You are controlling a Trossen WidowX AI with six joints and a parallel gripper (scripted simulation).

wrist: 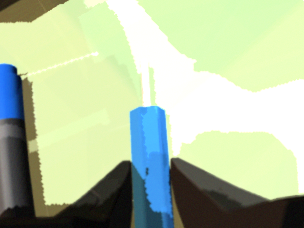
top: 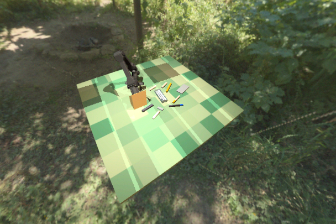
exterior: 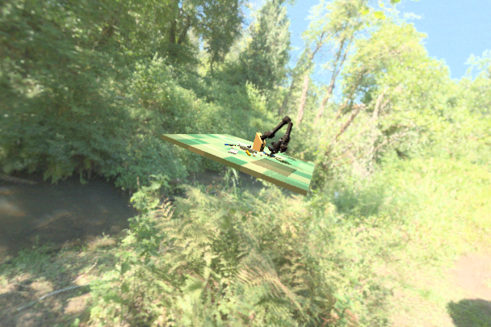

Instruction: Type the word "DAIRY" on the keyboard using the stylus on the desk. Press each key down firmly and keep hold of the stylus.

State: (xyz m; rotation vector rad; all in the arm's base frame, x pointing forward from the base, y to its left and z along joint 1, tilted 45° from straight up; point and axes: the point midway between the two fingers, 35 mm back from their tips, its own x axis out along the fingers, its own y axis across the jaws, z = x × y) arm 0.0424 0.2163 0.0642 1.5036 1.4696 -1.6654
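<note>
My gripper (wrist: 150, 167) is shut on the blue stylus (wrist: 149, 142), one finger on each side of its body. The stylus's thin pale tip points away from the fingers, over the light green desk top. In the top view the fingers are mostly hidden behind the orange block, so the stylus's height cannot be told. The small keyboard (top: 161, 95), with white keys, lies to the right of the orange block. It is not in the wrist view.
The orange block (top: 138, 100) (exterior: 257, 143) stands beside the arm. A dark marker with a blue cap (wrist: 11, 125) lies left of the stylus. Around the keyboard lie a grey pad (top: 183, 88), a yellow stick (top: 168, 87), a black bar (top: 147, 108), a blue-ended marker (top: 176, 105) and several pale sticks.
</note>
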